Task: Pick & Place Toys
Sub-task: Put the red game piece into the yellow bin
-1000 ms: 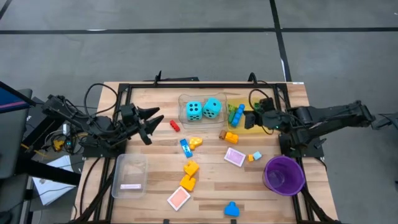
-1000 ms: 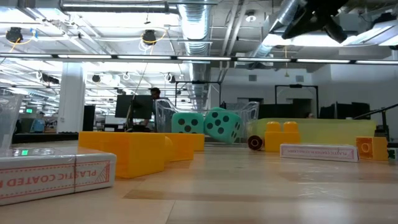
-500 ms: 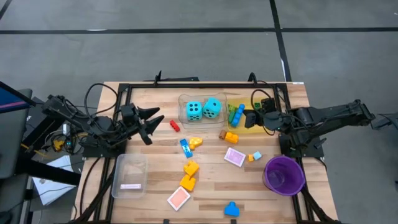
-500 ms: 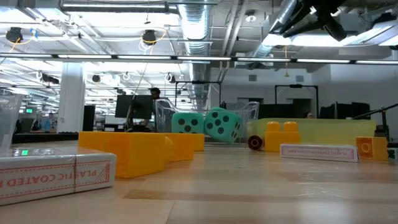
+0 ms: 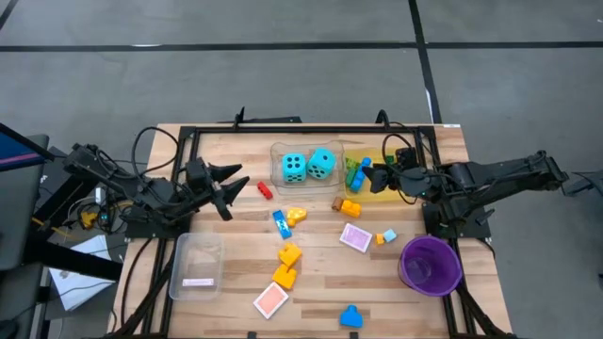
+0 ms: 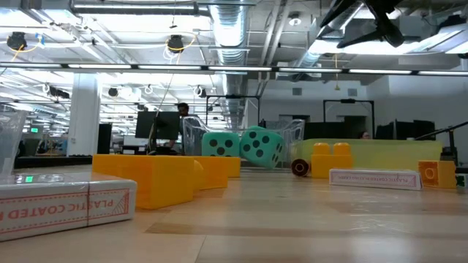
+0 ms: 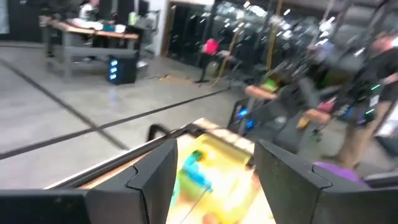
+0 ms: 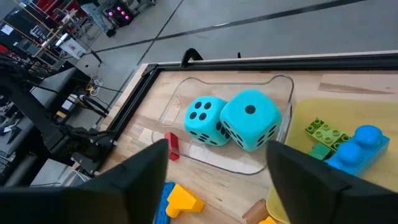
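The right gripper (image 5: 377, 176), which was closed a second ago, now stands with its two fingers apart and nothing between them, and it hangs over the yellow tray (image 5: 379, 193), at the side that is nearer to the clear tray (image 5: 279, 168). Inside the yellow tray lie green bricks (image 8: 325, 133) and a blue brick (image 8: 359, 147), but the opening let none of them go, as the gripper was fully shut before and held nothing. The two turquoise dice (image 8: 231, 122) sit side by side in the clear tray, touching each other; they look like soft foam with black dots, easy to squeeze. Many toys are not yet sorted and lie on the bare wood of the table (image 5: 226, 282) on the near side of the yellow tray: an orange brick (image 5: 350, 207) just beside it, a pink pack of cards and a small light blue piece (image 5: 389, 235) a little farther, then yellow bricks (image 5: 286, 265), a second pink pack of cards and a blue piece (image 5: 351, 316) well apart from it. A small red brick (image 5: 265, 190) lies beyond the clear tray, away from the yellow one. The left gripper (image 5: 232, 185) is starting to move far from the yellow tray on that same side, fingers parted and empty. The purple bowl (image 5: 431, 265) stands near the yellow tray.
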Controlling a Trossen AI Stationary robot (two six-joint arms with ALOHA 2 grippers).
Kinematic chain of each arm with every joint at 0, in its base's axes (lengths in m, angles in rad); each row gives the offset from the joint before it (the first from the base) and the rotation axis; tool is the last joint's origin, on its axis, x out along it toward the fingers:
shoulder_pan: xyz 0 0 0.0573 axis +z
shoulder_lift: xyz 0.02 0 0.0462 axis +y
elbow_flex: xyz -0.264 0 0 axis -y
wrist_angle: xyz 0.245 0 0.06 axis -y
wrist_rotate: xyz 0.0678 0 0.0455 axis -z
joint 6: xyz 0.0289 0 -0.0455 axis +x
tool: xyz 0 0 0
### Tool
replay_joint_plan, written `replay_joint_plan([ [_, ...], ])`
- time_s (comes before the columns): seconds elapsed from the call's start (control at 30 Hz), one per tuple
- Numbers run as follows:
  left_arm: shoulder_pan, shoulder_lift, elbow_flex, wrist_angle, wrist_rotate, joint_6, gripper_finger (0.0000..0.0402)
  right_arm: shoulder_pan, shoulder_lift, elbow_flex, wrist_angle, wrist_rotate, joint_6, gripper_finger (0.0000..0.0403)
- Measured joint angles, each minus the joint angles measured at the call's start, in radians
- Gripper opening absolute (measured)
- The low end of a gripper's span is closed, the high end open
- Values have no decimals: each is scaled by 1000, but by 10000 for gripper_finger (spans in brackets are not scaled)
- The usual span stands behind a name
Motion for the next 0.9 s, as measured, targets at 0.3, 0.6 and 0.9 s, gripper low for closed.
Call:
replay_joint_plan([
  [0.3, 31, 0, 0, -581, 52, -352, 214, 1, 0, 0, 6, -41, 2, 317],
  [0.6, 263, 60, 0, -922, 561, -206, 276, 33, 0, 0, 30, -53, -1, 319],
  [0.9, 590, 218, 0, -813, 857, 329, 334, 53, 0, 0, 59, -53, -9, 319],
])
